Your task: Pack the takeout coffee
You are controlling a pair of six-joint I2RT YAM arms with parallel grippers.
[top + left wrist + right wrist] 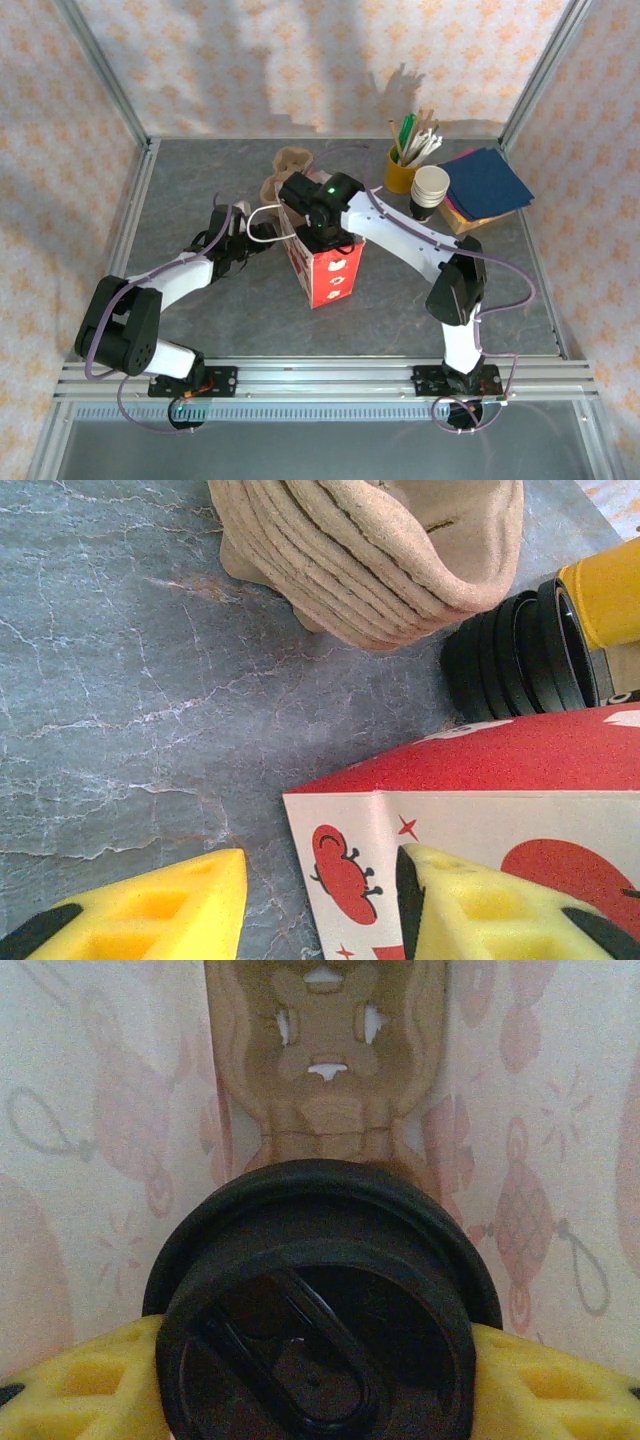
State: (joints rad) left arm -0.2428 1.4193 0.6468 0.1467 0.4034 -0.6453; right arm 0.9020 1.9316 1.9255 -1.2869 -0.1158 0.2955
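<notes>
Takeout coffee, black lid on, is clamped between the right fingers inside the red-and-white bag standing mid-worktop, while the left fingers are seen spread astride a corner of the bag, no grip on it discernible.

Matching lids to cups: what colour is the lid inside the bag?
The round plastic lid is black, clearest in the right wrist view.

- The takeout coffee shows its round black plastic lid, fitted on, with a raised oval tab.
- It sits clamped between the right hand's yellow fingers, inside the paper bag.
</notes>
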